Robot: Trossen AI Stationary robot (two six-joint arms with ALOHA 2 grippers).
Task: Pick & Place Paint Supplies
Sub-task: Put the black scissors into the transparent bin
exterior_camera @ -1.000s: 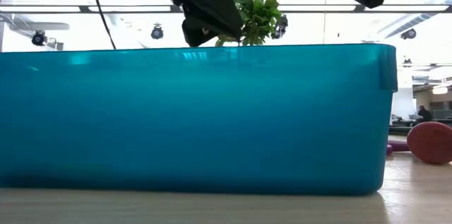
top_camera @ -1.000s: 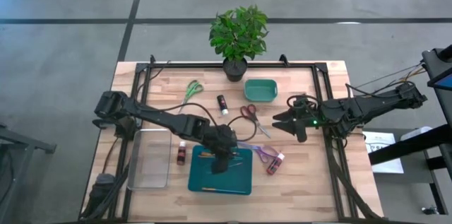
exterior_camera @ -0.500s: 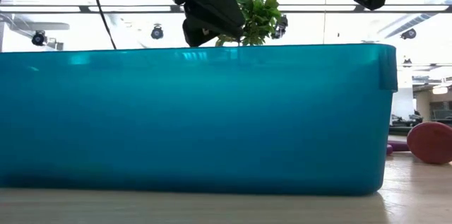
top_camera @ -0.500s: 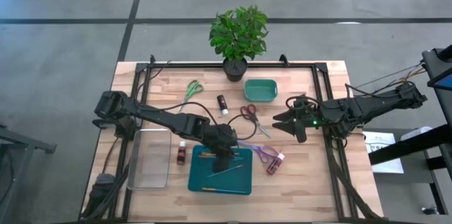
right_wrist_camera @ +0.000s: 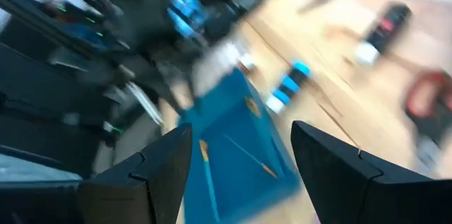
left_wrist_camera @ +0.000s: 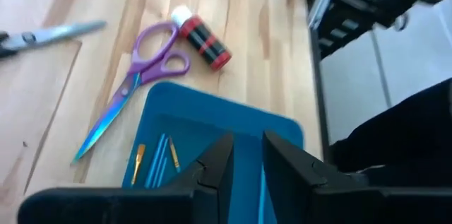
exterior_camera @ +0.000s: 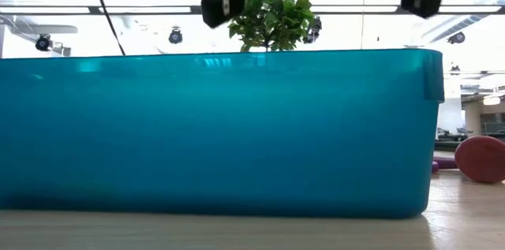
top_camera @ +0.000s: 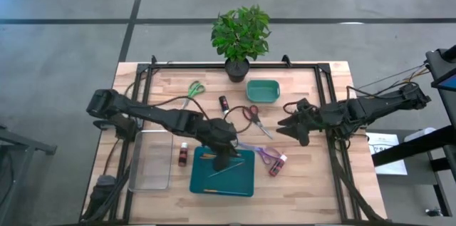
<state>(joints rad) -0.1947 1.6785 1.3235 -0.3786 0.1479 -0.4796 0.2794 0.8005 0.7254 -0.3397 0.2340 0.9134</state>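
At least four brushes (top_camera: 229, 167) lie in one blue tray (top_camera: 199, 183).

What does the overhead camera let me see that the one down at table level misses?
Only the overhead view shows the whole table: green scissors, red scissors, purple scissors, small paint bottles, a green dish, a clear tray, and brushes lying inside the blue bin.

Only the table-level view shows the bin's tall side wall filling the picture, ceiling lights, and the room behind.

Both show the bin, the potted plant, and the left gripper and right gripper.
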